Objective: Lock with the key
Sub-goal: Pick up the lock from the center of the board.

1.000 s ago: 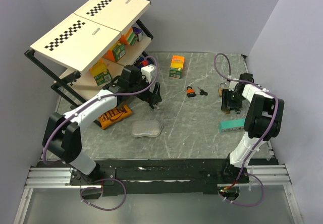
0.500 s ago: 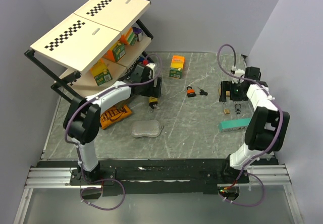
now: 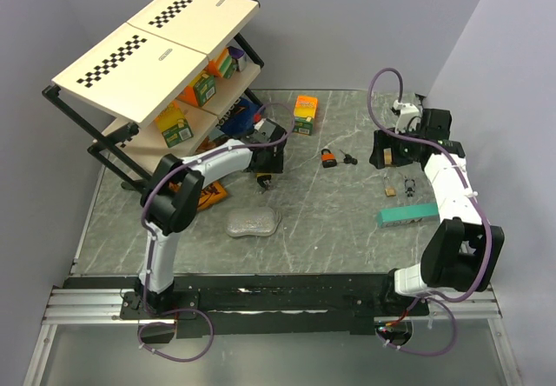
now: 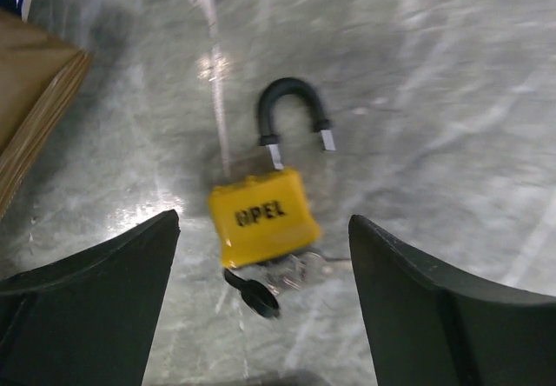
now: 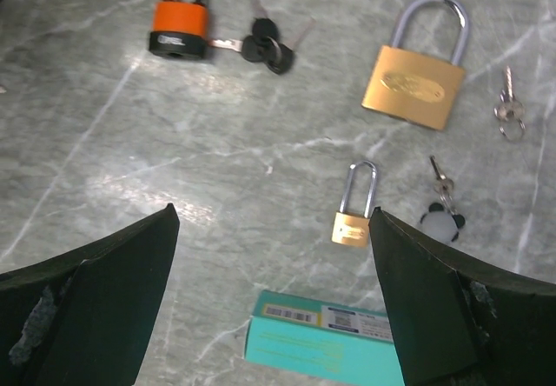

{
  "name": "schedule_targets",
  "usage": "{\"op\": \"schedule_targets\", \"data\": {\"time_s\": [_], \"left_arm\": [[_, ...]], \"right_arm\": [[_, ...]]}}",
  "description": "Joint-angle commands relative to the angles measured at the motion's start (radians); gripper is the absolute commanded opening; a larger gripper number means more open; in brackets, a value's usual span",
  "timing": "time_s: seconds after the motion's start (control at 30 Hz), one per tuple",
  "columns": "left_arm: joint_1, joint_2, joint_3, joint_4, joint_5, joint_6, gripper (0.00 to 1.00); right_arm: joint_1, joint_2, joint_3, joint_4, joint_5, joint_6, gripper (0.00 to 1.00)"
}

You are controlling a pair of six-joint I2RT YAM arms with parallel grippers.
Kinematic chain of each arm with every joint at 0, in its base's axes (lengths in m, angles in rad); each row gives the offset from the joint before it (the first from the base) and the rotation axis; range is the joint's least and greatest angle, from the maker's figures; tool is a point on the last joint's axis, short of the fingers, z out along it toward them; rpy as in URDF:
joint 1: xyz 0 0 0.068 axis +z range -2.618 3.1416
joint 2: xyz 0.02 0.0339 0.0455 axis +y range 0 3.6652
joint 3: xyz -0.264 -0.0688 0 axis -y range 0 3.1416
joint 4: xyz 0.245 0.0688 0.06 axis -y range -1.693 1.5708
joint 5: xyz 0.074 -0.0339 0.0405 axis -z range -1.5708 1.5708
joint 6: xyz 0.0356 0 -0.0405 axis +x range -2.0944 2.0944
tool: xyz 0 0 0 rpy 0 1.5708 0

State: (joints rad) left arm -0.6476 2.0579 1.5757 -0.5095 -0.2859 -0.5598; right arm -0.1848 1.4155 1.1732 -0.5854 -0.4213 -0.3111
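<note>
The yellow padlock (image 4: 259,219) lies flat on the worktop (image 4: 452,73) directly beneath the left fingers (image 4: 95,299), spread wide and empty, its shackle (image 4: 291,99) pointing away, key (image 4: 254,292) at its near end; the right fingers (image 5: 95,290), also wide, hang well apart

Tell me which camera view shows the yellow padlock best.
Left wrist view: the yellow padlock fills the centre, with its black shackle open and a key in its base. The top external view shows only a small yellow speck, no detail. The right wrist view misses it.
</note>
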Motion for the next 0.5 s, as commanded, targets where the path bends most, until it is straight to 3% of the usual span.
{"op": "schedule_targets", "data": {"time_s": [0.0,0.27,0.47], "left_arm": [[-0.001,0.034,0.05,-0.06,-0.07,-0.057,0.84],[-0.003,0.091,0.075,-0.069,-0.044,-0.06,0.83],[-0.001,0.111,0.092,-0.078,-0.027,-0.069,0.67]], "right_arm": [[0.027,-0.059,0.042,0.003,-0.039,0.013,0.99],[0.034,-0.078,0.032,0.01,-0.05,0.023,0.99],[0.033,-0.072,0.039,0.006,-0.06,0.023,0.99]]}}
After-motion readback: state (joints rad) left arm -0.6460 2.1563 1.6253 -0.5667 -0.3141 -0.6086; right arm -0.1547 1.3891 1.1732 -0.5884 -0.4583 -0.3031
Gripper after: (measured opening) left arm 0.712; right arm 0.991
